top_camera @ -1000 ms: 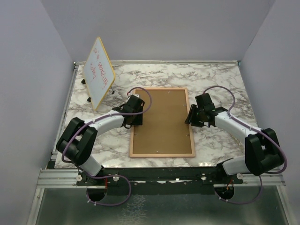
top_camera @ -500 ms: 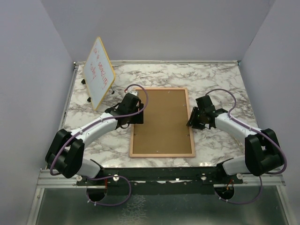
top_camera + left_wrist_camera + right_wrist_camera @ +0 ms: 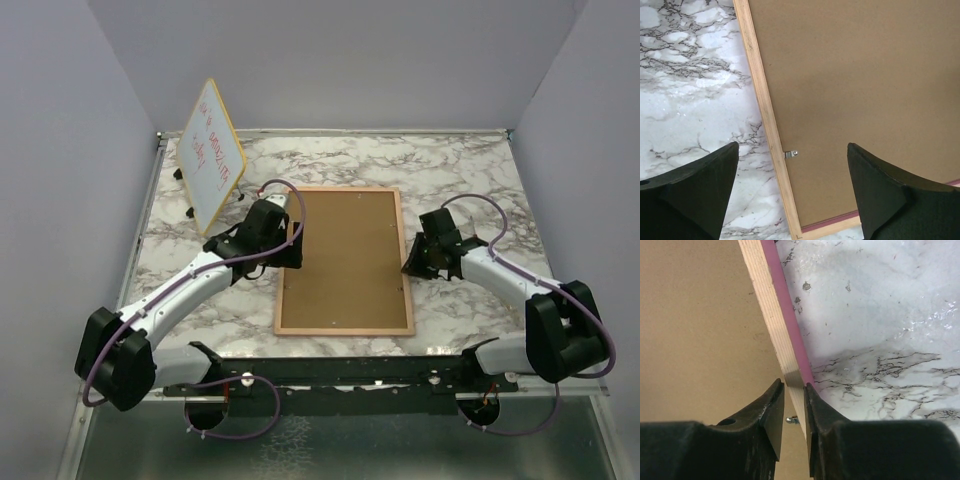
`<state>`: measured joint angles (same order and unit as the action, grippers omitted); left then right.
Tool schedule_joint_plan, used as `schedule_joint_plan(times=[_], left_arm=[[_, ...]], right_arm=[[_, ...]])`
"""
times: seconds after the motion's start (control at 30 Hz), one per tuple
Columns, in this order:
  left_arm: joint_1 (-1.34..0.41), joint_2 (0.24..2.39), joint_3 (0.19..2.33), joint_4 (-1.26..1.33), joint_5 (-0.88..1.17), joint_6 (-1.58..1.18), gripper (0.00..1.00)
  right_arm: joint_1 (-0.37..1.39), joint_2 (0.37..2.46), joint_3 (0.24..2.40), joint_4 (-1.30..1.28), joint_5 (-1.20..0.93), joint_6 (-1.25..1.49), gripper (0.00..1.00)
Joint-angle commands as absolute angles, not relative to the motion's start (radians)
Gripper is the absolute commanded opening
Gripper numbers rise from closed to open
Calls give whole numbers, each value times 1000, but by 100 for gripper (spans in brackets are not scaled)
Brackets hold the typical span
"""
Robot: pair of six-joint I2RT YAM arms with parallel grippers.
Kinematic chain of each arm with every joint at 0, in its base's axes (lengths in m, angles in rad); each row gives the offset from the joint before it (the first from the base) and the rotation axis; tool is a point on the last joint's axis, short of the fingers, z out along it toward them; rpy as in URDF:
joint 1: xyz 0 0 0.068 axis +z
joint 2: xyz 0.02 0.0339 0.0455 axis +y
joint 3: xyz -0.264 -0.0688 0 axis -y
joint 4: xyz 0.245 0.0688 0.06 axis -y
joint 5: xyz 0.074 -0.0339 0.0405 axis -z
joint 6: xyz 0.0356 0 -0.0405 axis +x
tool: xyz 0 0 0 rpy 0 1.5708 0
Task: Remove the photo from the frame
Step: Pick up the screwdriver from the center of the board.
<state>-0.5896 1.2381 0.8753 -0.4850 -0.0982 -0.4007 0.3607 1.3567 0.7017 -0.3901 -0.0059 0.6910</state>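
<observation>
The frame (image 3: pixel 345 262) lies flat in the middle of the table (image 3: pixel 460 170), back side up. It is a long rectangle. Its back is smooth brown board, dull and not shiny. Around the board runs a thin rim of pale wood with lines in it, and the outer side of the rim is pink. A tiny shiny metal clip (image 3: pixel 791 154) sits on the left rim and holds the board in. The photo does not show from this side, so I cannot tell where it is. The table is white and grey like marble, and it looks smooth and a bit glossy.

At the far left a whiteboard (image 3: pixel 212 155) with a yellow edge and red writing stands tilted, well apart from the frame.

The left gripper (image 3: pixel 792 150) hangs over the frame's left edge with its two black fingers spread wide, one over the table and one over the board. It holds nothing. The right gripper (image 3: pixel 794 385) is at the frame's right edge, and its fingers pinch the wooden rim between them.

A second ago the left fingers were closer together, and the left arm was more bent; now it reaches out long. The right fingers were wider then. The frame has slid a tiny bit to the left.
</observation>
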Motion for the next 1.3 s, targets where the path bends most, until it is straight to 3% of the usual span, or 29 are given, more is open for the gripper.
schedule_joint_plan(times=[0.0, 0.13, 0.5, 0.87, 1.27], left_arm=[[-594, 1157, 856, -500, -86, -379, 92], [-594, 1103, 843, -514, -112, -345, 99], [-594, 1062, 789, -489, -90, -344, 99], [-592, 1040, 770, -500, -252, -367, 99], [-592, 1095, 774, -499, -248, -373, 99]], right_arm=[[373, 1356, 699, -484, 39, 681, 29], [373, 1310, 714, -518, 41, 688, 33], [373, 1118, 743, -672, 74, 755, 49], [374, 882, 654, -771, 158, 970, 49], [373, 763, 706, -782, 293, 884, 52]])
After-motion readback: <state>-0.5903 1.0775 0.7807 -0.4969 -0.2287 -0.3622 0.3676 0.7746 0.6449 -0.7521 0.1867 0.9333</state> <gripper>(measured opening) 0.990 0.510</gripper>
